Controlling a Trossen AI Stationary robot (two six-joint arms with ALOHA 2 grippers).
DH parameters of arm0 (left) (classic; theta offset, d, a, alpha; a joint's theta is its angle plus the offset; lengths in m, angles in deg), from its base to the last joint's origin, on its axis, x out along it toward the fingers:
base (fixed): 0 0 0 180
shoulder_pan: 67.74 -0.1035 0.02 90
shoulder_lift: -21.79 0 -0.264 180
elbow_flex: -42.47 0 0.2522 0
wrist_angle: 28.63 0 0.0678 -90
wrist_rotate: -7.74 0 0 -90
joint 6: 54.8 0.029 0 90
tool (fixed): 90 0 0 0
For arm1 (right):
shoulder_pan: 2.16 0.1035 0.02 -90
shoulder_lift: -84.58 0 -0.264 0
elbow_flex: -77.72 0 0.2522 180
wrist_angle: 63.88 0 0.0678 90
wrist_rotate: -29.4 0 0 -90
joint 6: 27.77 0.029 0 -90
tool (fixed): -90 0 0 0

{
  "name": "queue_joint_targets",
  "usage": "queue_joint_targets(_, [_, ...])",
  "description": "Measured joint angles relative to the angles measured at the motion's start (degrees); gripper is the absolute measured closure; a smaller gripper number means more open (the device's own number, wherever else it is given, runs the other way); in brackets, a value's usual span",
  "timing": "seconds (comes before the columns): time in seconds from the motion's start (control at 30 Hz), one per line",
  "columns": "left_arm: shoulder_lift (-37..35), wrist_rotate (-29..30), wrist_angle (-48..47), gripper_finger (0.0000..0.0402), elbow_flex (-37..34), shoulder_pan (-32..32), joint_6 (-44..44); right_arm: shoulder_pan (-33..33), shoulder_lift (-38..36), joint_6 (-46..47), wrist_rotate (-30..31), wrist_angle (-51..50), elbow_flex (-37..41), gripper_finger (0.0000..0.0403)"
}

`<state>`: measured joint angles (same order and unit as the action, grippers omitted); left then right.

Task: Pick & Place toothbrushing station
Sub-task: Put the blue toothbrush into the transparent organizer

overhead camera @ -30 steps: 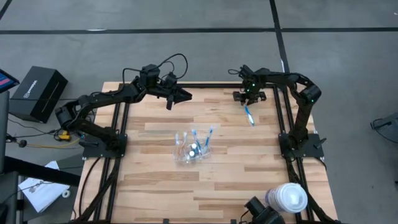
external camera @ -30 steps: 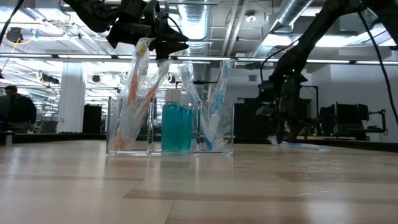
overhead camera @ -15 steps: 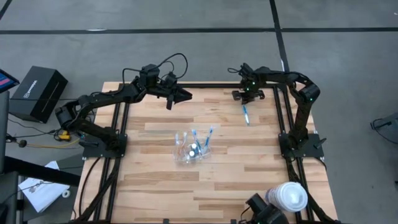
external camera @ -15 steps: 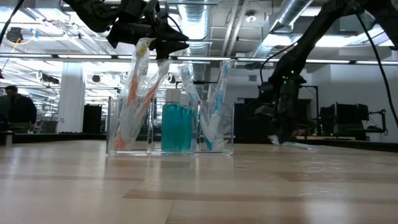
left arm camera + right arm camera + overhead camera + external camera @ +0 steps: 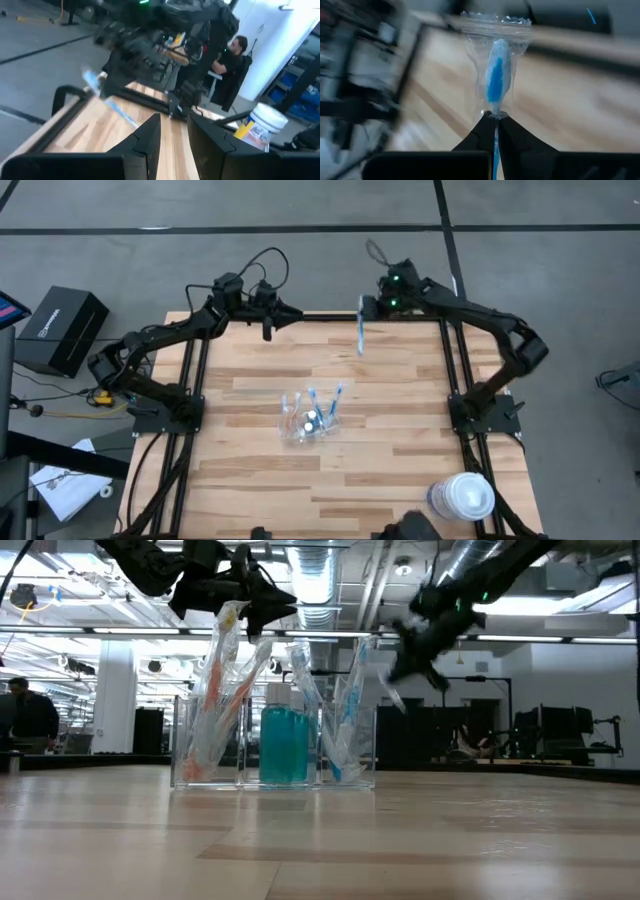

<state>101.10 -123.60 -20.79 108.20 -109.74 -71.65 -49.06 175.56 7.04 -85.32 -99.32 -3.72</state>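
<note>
A clear compartment holder (image 5: pixel 310 420) (image 5: pixel 275 745) stands mid-table on its flat base. It contains wrapped blue and orange toothbrushes and blue-green bottles (image 5: pixel 285 745). My right gripper (image 5: pixel 366 306) (image 5: pixel 408 658) hangs above the far edge, shut on one wrapped blue toothbrush (image 5: pixel 361 336) (image 5: pixel 495 75). My left gripper (image 5: pixel 277 320) (image 5: pixel 265 610) (image 5: pixel 175 135) hovers high over the far left of the table. It is open, with nothing between its fingers. My right gripper pinches the wrapped toothbrush between its two fingertips at the neck just below the bristle head (image 5: pixel 495 115). The fingers slant down from the right, and the head in its clear wrapper sticks out past them. The brush is lifted clear of the table.
A white round lidded container (image 5: pixel 465 498) sits at the near right corner. A black box (image 5: pixel 60 330) lies on the floor left of the table. Dark frame rails (image 5: pixel 455 370) run along the table's sides. A person (image 5: pixel 235 52) sits beyond the table.
My right gripper has taken hold of the toothbrush that lay on the far right of the table. It has risen with the brush toward the far edge and the left, tipping up. The brush is lifted clear. My left gripper has swung slightly toward the far left.
</note>
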Motion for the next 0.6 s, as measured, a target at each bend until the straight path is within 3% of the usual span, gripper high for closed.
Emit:
queue_joint_targets(0.13, [-0.91,-2.25,1.82,0.0309,0.00,-1.72,-1.59,4.81,-6.53,1.22,4.13,10.32,-0.02,0.0402])
queue_joint_targets(0.27, [-2.93,-4.64,2.06,0.0309,0.00,-2.65,-1.58,12.78,-12.75,2.15,12.61,16.07,-0.10,0.0402])
queue_joint_targets(0.43, [-6.70,-7.57,1.97,0.0309,0.00,-2.79,-1.76,29.20,-18.32,-0.52,32.03,18.50,-0.11,0.0403])
queue_joint_targets(0.6, [-10.98,-8.16,1.77,0.0309,0.00,-1.94,-3.65,46.96,-19.41,-5.45,51.12,21.20,-0.11,0.0403])
